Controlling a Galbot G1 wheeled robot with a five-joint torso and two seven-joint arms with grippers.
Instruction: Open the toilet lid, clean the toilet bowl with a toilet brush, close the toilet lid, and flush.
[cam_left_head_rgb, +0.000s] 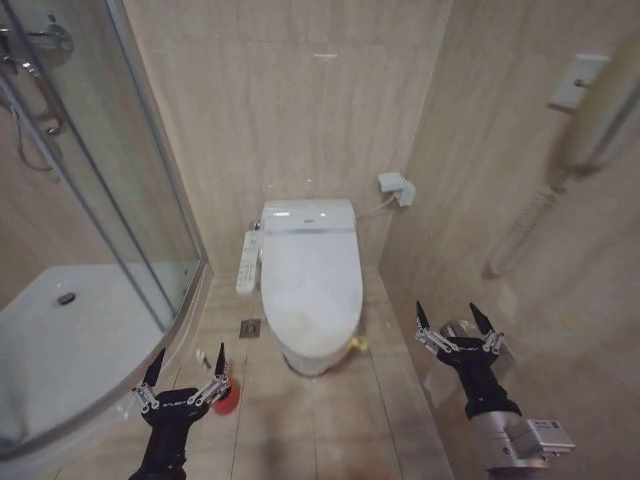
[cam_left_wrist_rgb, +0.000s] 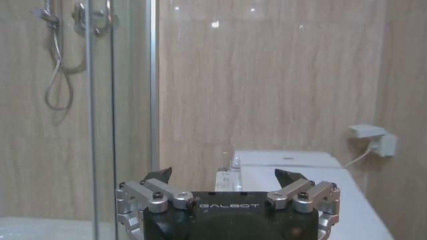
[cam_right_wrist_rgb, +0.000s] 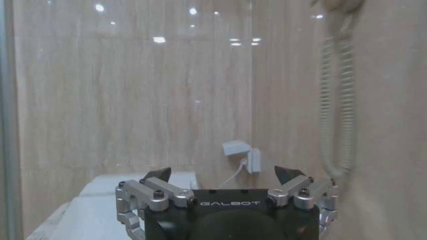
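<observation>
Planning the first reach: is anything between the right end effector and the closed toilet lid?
Nothing visible. The right end effector, open, hangs beside the toilet, with bare floor between it and the toilet lid. The left end effector waits, open, near the shower.

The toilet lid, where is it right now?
In the head view the toilet lid lies shut on the toilet at the back wall, in the middle, between the shower glass on the left and the side wall.

"GALBOT" in white letters on the black body of the left gripper (cam_left_wrist_rgb: 228, 176) and the right gripper (cam_right_wrist_rgb: 228, 175). Nothing else legible.
</observation>
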